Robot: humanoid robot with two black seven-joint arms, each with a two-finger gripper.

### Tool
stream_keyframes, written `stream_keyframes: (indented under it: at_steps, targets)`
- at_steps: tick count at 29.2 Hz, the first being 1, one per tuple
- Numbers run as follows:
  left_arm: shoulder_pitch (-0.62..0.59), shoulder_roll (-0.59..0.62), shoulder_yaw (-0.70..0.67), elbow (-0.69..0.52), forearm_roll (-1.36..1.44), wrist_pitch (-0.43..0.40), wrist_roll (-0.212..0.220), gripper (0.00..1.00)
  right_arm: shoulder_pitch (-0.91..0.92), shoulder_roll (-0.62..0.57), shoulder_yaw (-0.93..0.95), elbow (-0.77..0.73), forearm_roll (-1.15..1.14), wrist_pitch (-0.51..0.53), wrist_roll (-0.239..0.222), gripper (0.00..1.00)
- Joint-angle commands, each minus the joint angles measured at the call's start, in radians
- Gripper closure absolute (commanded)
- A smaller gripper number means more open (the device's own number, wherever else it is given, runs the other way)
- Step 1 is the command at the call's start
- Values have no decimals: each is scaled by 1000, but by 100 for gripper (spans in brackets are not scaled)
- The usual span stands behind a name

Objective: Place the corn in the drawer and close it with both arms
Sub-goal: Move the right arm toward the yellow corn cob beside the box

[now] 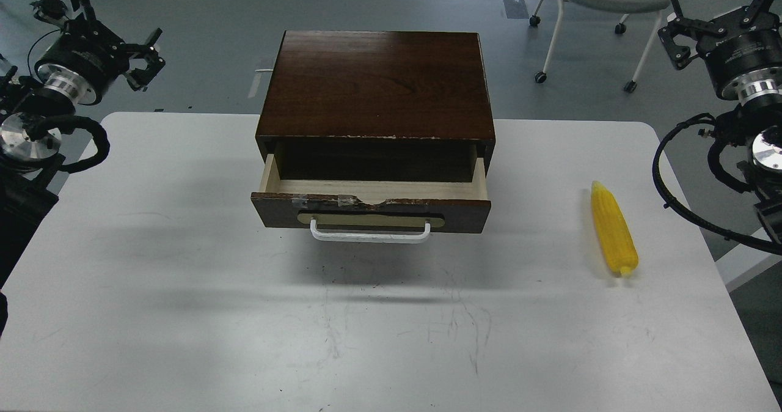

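Observation:
The corn (614, 236), a bright yellow ridged cob, lies on the white table (183, 314) at the right, its pointed end facing away from me. The drawer (371, 211) of the dark brown cabinet (377, 85) is pulled partway out. It shows a pale wood floor, a chipped taped top edge and a white bar handle (370, 235). Nothing shows inside the drawer. My left gripper (104, 28) hangs open beyond the table's far left corner, holding nothing. My right gripper (724, 14) is raised off the table's far right side, open and empty, well behind the corn.
A grey chair on castors (602, 8) stands on the floor behind the table at the right. Black cables (672, 198) loop from the right arm near the table's right edge. Scuff marks cross the table's front middle.

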Motion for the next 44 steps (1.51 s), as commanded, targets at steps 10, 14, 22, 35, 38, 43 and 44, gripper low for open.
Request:
stream_keyframes:
  at_steps: [10, 14, 22, 35, 38, 43, 44]
  targets:
    - [0, 5, -2, 23, -1, 0, -14, 2, 4, -13, -11, 18, -33, 0, -2, 0]
    - [20, -3, 1, 62, -1, 0, -6, 2, 36, -76, -44, 29, -156, 0, -2, 0]
    - [35, -5, 3, 60, -1, 0, -3, 2, 177, -182, -221, 57, -400, 0, -8, 0]
    - [107, -8, -17, 48, -1, 0, -12, 2, 472, -330, -658, 253, -1188, 0, 11, 2]
    - [107, -34, -63, 11, -41, 0, -9, 2, 463, -382, -667, 349, -1401, 0, 11, 6]
    - [117, -32, -69, -104, -39, 0, -6, 2, 428, -433, -690, 443, -1483, 0, 3, 3]
    - [123, -31, -71, -113, -41, 0, -6, 2, 424, -438, -704, 452, -1483, 0, -3, 2]
